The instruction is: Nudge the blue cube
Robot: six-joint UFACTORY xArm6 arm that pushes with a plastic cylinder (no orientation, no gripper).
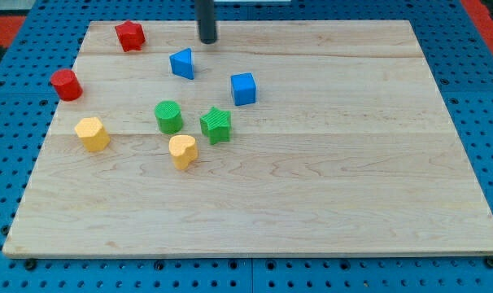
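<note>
Blue pegboard (474, 73) surrounds a pale wooden tabletop (336, 179) made of glued planks, its grain running side to side. Since the arm ends in a plain dark rod, nothing on it can open, close or grasp; my tip (207, 40) rests near the top edge, left of centre, touching no block.

Down and toward the right edge from the tip sits the blue cube (243, 89), smooth-faced and square-cornered, well apart from it. Nearer the tip, just below and toward the left edge, is a blue wedge-like block (182, 63), its exact shape hard to make out.

Risks, as I judge them: a careless line toward the cube could clip that blue wedge first, because it lies beside the direct path. Pushing the cube straight down the board would drive it just past the right of the ribbed green star (216, 124), which stands close below and to the left of it. An off-centre contact on a flat face would likely spin the cube rather than slide it.

Further off are a ribbed green cylinder (168, 116), a yellow heart (182, 150), a yellow hexagon-like block (93, 133), a red cylinder (66, 84) near the left edge, and a red star-like block (129, 35) toward the top-left corner. All look like matte plastic.
</note>
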